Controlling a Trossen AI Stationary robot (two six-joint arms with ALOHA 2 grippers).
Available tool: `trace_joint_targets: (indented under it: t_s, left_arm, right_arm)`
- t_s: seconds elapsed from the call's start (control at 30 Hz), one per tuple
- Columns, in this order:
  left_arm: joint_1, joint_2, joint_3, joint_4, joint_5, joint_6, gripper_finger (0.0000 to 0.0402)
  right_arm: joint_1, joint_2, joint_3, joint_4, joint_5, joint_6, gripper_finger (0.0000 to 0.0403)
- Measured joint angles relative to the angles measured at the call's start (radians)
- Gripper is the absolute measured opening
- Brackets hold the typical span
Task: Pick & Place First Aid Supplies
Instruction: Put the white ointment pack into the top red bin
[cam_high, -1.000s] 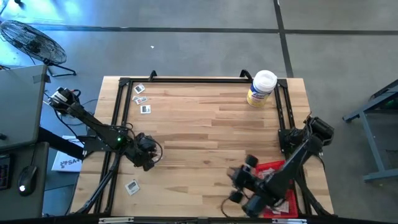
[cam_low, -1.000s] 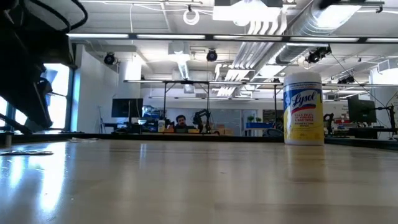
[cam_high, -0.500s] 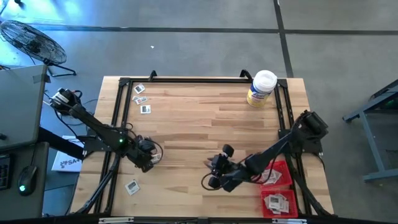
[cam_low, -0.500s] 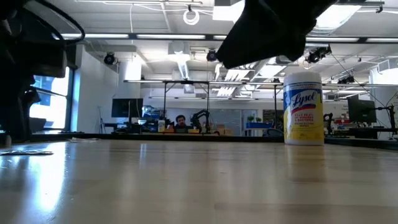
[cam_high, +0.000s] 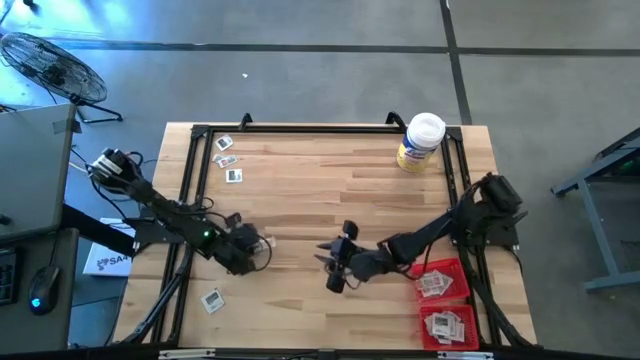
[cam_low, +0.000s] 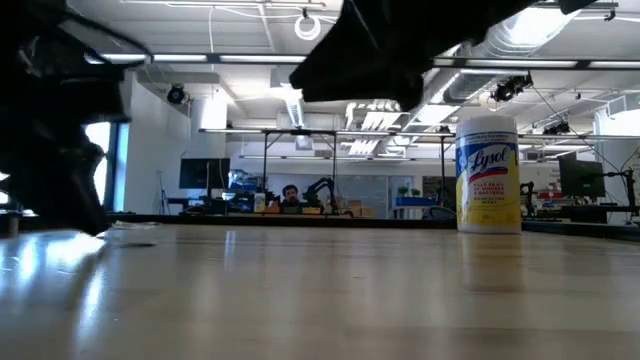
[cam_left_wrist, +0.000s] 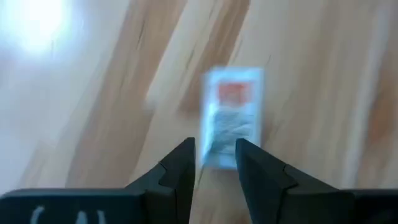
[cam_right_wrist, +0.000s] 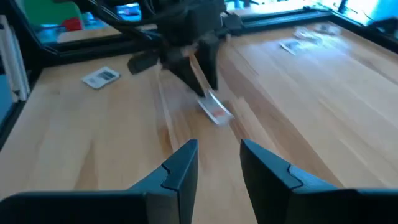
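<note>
A small white-grey packet with red and dark print lies flat on the wood left of the table's middle. My left gripper is open and slants down just over the packet's near end, with its fingertips apart from the packet. From the right wrist view the packet lies below those dark fingers. My right gripper is open over the table's middle, holds nothing and points toward the left gripper. More packets lie at the far left and the near left.
Two red trays with packets in them stand at the near right, beside the right arm. A yellowish jar with a white lid stands at the far right. A black frame runs along the table's edges.
My right gripper has swung from over the red trays toward the table's left, out to the middle, and has tipped up to a flatter slant. My left gripper has sunk and crept toward the right, onto the packet, which now shows beside its fingers.
</note>
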Motion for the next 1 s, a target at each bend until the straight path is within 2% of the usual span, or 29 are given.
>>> trace_joint_targets:
  t_s: [0.1,0.23,0.3,0.43,0.6,0.8,0.9,1.0]
  left_arm:
    - [0.027,0.048,0.004,0.15,-0.066,0.142,0.0114]
    - [0.118,0.149,0.003,0.315,-0.079,0.273,0.0114]
    - [0.153,0.18,0.009,0.335,-0.07,0.292,0.0114]
    - [0.161,0.169,0.058,0.246,-0.067,0.264,0.0114]
    - [0.089,0.09,0.108,0.122,-0.086,0.229,0.0114]
    - [0.033,0.084,0.08,-0.083,-0.07,0.024,0.0114]
    - [0.029,0.108,0.047,-0.058,-0.082,-0.026,0.0114]
    - [0.041,0.136,0.023,0.026,-0.11,-0.002,0.0114]
  right_arm:
    - [-0.04,0.028,0.0,0.089,-0.063,-0.053,0.0114]
    - [-0.085,0.078,0.006,0.183,-0.144,-0.134,0.0115]
    - [-0.099,0.099,0.015,0.203,-0.193,-0.177,0.0117]
    - [-0.127,0.145,0.048,0.221,-0.265,-0.209,0.0131]
    - [-0.167,0.206,0.081,0.247,-0.299,-0.211,0.0155]
    - [-0.208,0.273,0.105,0.27,-0.36,-0.211,0.0174]
    - [-0.225,0.307,0.125,0.294,-0.392,-0.211,0.0178]
    - [-0.236,0.335,0.154,0.292,-0.418,-0.211,0.0178]
